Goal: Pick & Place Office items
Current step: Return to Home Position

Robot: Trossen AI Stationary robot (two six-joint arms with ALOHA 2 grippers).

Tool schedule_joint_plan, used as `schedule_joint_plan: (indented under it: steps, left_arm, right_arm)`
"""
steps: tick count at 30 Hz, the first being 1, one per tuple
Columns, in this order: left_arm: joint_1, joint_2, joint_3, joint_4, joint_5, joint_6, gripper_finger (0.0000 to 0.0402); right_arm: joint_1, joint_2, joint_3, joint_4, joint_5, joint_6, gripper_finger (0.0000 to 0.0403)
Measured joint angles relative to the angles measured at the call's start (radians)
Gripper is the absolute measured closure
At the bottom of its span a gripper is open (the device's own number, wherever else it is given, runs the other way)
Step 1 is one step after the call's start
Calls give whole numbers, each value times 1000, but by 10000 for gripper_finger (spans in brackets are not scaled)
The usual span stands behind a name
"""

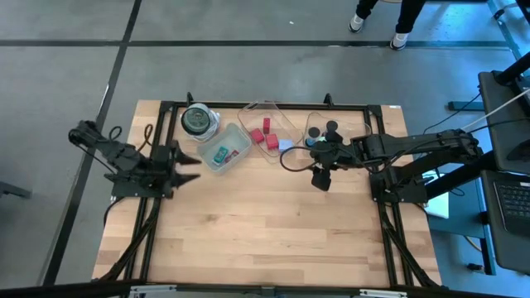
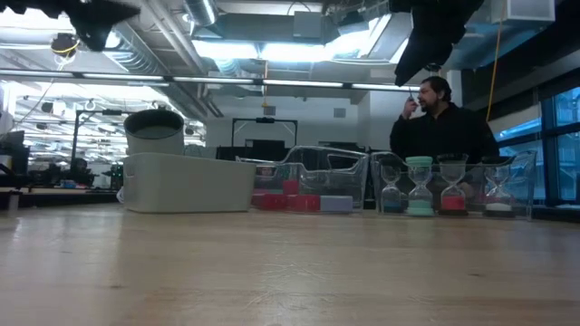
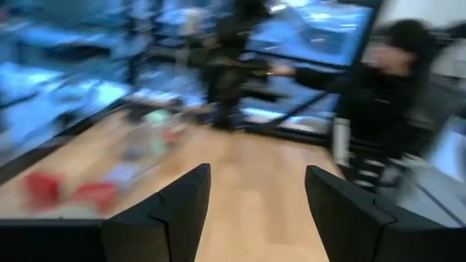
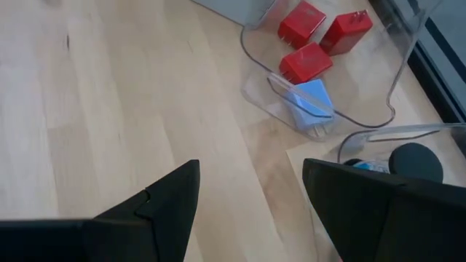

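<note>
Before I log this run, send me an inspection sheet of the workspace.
Surface: wooden table, no spills seen.
Job's things: red blocks and a pale-blue piece in a clear tray; a teal piece in the bin; sand timers in a second tray.
Clutter: jar beside the bin.
Claws: left claw open, at the table's left; right claw open, near the trays; both empty.
Cables: black cable looping by the right claw.
Surroundings: person behind the table.

Gray bin (image 2: 186, 186) beside jar (image 1: 197, 121); 2 clear trays (image 1: 277, 116); person (image 2: 444, 131) behind.
</note>
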Motion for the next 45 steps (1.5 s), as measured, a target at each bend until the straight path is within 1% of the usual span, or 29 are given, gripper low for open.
schedule_joint_plan:
  steps: [1,3,6,9,15,19,22,27,31,35,39,43,45]
  left_arm:
    - [-6,0,-16,41,37,43,181]
    - [-18,0,-48,118,68,111,182]
    - [-23,-1,-90,207,61,177,183]
    - [-23,0,-134,269,53,211,181]
    - [-23,0,-204,357,53,208,183]
    - [-23,0,-255,429,52,196,181]
    - [-23,0,-285,449,50,185,181]
    - [-23,-1,-339,494,-8,141,182]
    - [-23,0,-366,501,-14,139,181]
    - [-23,-1,-388,502,-48,99,183]
    - [-23,0,-399,472,-53,52,181]
    - [-23,0,-399,479,-56,59,182]
    - [-23,0,-399,485,-56,79,183]
  right_arm:
    - [0,0,0,1,0,0,154]
    - [3,0,0,6,0,-6,154]
    - [13,-1,-16,48,0,-7,154]
    - [29,-1,-52,90,-8,-7,154]
    - [63,-6,-152,251,-76,-5,154]
    - [85,-13,-217,361,-78,-5,154]
    - [99,-23,-264,470,-93,-4,154]
    - [115,-36,-352,650,-160,-6,154]
    - [124,-51,-415,743,-172,1,154]
    - [124,-106,-495,818,-170,18,154]
    - [125,-203,-589,886,-132,42,154]
    - [124,-306,-661,897,-123,47,154]
    - [125,-359,-686,900,-103,46,154]
